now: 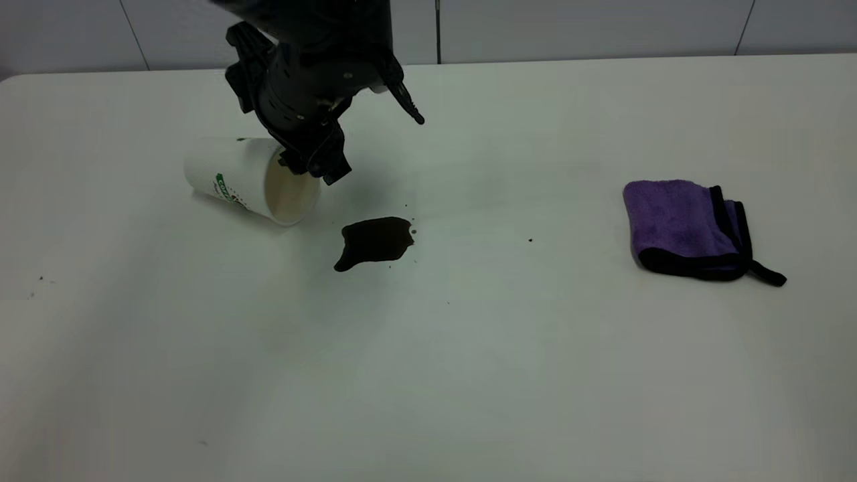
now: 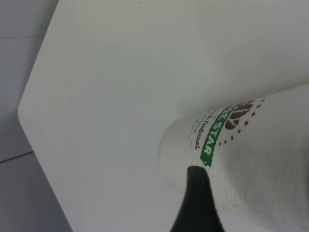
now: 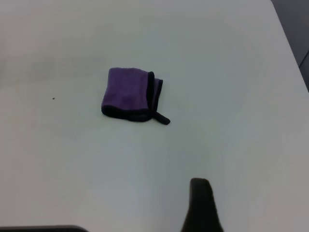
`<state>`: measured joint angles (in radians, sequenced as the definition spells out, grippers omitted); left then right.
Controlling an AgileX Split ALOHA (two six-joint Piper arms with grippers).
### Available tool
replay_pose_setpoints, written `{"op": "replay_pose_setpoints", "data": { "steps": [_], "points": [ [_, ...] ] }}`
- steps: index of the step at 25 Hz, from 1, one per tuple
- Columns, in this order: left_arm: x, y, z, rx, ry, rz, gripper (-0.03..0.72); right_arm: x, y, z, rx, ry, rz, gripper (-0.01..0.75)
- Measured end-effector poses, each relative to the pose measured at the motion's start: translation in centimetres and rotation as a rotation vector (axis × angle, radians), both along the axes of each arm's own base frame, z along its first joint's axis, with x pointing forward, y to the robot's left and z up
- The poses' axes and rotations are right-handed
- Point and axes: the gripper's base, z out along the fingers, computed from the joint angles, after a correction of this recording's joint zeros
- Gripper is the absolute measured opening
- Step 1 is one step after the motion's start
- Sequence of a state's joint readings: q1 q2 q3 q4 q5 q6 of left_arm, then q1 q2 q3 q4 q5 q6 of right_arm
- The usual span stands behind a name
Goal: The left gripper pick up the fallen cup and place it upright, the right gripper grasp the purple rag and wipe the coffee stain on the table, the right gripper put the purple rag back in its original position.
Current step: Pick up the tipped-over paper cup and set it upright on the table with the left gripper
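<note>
The left gripper is hovering at the fallen cup's rim; its fingers are still open. It should be pinching the rim wall firmly, then tipping it upright clear of the stain.

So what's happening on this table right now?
The left gripper is down at the mouth of the cup, which lies on its side on the table. The coffee stain is unwiped beside it. The purple rag sits folded and untouched; the right gripper hangs above the table, away from it.
</note>
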<state>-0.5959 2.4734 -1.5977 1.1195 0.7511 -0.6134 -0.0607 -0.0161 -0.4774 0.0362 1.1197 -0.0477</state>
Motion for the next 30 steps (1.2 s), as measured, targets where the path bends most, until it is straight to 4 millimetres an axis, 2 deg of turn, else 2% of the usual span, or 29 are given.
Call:
{"op": "replay_pose_setpoints", "data": {
  "steps": [4, 7, 9, 13, 14, 16, 19, 21, 23, 25, 27, 30],
  "points": [
    [0.1, 0.4, -1.4, 0.050, 0.007, -0.017, 0.538, 0.0, 0.0, 0.0, 0.000, 0.000, 0.000, 0.592],
    [0.4, 1.2, -1.6, 0.081, 0.004, -0.011, 0.445, 0.0, 0.0, 0.0, 0.000, 0.000, 0.000, 0.592],
    [0.8, 1.9, -1.6, 0.092, 0.002, 0.002, 0.351, 0.0, 0.0, 0.0, 0.000, 0.000, 0.000, 0.592],
    [1.3, 3.2, -1.5, 0.113, 0.002, 0.034, 0.096, 0.0, 0.0, 0.0, 0.000, 0.000, 0.000, 0.592],
    [1.5, 3.4, -1.3, 0.129, -0.003, 0.035, 0.060, 0.0, 0.0, 0.0, 0.000, 0.000, 0.000, 0.592],
    [1.8, 3.4, 0.0, 0.140, -0.018, 0.032, 0.027, 0.0, 0.0, 0.0, 0.000, 0.000, 0.000, 0.592],
    [2.5, 2.9, 4.0, 0.056, -0.037, 0.051, 0.008, 0.0, 0.0, 0.0, 0.000, 0.000, 0.000, 0.592],
    [3.0, 3.0, 7.5, -0.060, -0.036, 0.075, 0.008, 0.0, 0.0, 0.0, 0.000, 0.000, 0.000, 0.592],
    [3.6, 3.9, 10.9, -0.212, -0.026, 0.114, 0.007, 0.0, 0.0, 0.0, 0.000, 0.000, 0.000, 0.592],
    [3.9, 5.1, 13.5, -0.373, 0.006, 0.152, 0.007, 0.0, 0.0, 0.0, 0.000, 0.000, 0.000, 0.592],
    [4.2, 6.5, 14.7, -0.495, 0.047, 0.167, 0.007, 0.0, 0.0, 0.0, 0.000, 0.000, 0.000, 0.592],
    [4.4, 8.2, 14.7, -0.652, 0.126, 0.192, 0.007, 0.0, 0.0, 0.0, 0.000, 0.000, 0.000, 0.592]
  ]
}}
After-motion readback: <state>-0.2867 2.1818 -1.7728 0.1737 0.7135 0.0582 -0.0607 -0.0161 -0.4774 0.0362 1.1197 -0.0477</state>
